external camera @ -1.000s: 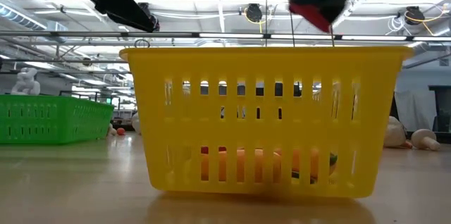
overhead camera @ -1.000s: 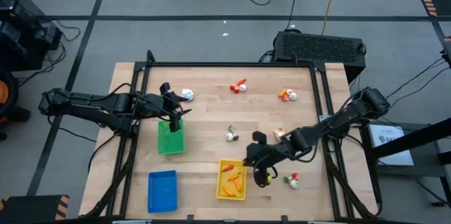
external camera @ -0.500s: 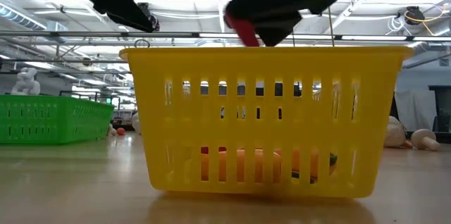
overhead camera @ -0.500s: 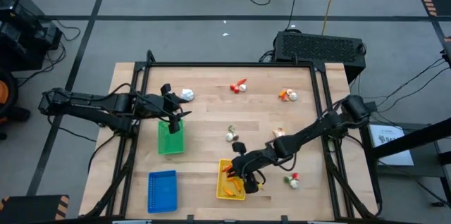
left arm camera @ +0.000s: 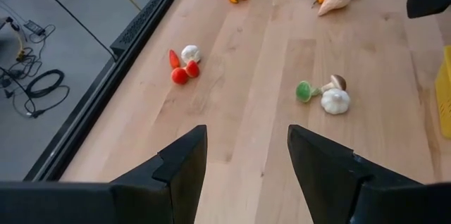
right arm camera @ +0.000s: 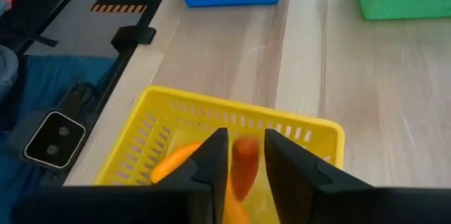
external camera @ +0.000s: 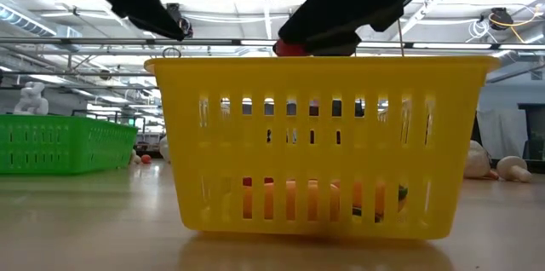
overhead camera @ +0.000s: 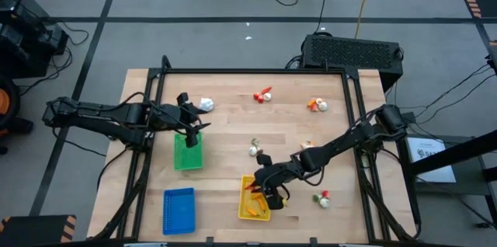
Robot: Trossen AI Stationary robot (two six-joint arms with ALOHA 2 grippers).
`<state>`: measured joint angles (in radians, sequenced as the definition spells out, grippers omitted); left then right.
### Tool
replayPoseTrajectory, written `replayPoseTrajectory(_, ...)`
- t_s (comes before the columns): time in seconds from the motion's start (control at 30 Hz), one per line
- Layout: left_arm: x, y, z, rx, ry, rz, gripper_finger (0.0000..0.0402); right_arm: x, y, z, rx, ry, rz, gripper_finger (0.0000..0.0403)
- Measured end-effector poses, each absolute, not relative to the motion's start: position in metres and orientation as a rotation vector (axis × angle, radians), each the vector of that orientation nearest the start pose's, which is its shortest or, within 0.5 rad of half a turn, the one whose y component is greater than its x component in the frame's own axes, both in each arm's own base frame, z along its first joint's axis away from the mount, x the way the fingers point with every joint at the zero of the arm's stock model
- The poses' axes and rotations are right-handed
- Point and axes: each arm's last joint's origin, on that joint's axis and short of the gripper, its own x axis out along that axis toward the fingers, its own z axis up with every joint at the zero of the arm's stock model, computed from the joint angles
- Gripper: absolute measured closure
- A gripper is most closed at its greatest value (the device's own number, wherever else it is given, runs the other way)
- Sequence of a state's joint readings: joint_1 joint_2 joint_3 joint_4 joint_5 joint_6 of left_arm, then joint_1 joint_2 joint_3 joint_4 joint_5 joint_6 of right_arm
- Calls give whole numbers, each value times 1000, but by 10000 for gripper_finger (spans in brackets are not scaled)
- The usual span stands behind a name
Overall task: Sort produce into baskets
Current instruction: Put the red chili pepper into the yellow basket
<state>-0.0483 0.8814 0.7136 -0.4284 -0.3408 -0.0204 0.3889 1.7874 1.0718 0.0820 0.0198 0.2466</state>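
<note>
**Right end effector releases a red-orange piece over the yellow basket**

The right end effector (overhead camera: 269, 193) hangs over the yellow basket (overhead camera: 244, 210), which stands near the front edge of the tabletop (overhead camera: 233, 126). Its two fingers (right arm camera: 211, 160) are opening to release a small red-orange piece (right arm camera: 244, 165) above the basket's open top. In the low view the same piece (external camera: 289, 48) shows at the level of the basket's rim (external camera: 324, 65). Orange carrots (overhead camera: 258, 197) already lie inside the yellow basket.

The left end effector (overhead camera: 192, 125) waits over the far end of the green basket (overhead camera: 187, 154), with its fingers (left arm camera: 180, 164) spread apart and nothing between them.

The blue basket (overhead camera: 178, 210) sits at the front left of the tabletop, well apart from the yellow one. Loose produce lies scattered on the wood: a white bulb (overhead camera: 206, 104) near the left arm, a red-and-white cluster (overhead camera: 264, 95) at the far side, an orange-and-white cluster (overhead camera: 316, 106) farther right, a small group (overhead camera: 254, 150) in the middle, and a piece (overhead camera: 322, 197) just right of the yellow basket.
</note>
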Motion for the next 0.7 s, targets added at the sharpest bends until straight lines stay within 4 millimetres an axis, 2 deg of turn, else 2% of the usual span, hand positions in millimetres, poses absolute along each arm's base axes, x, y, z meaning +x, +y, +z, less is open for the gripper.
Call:
replayPoseTrajectory(0.17,182,1,271,97,592,290,196,351,142,188,108,676,272,294)
replayPoseTrajectory(0.37,182,1,271,98,592,290,196,347,136,191,89,707,260,287)
replayPoseTrajectory(0.5,182,1,271,96,592,293,196,336,128,208,82,738,247,287)
replayPoseTrajectory(0.7,182,7,271,0,580,355,196,310,110,249,75,729,228,287)
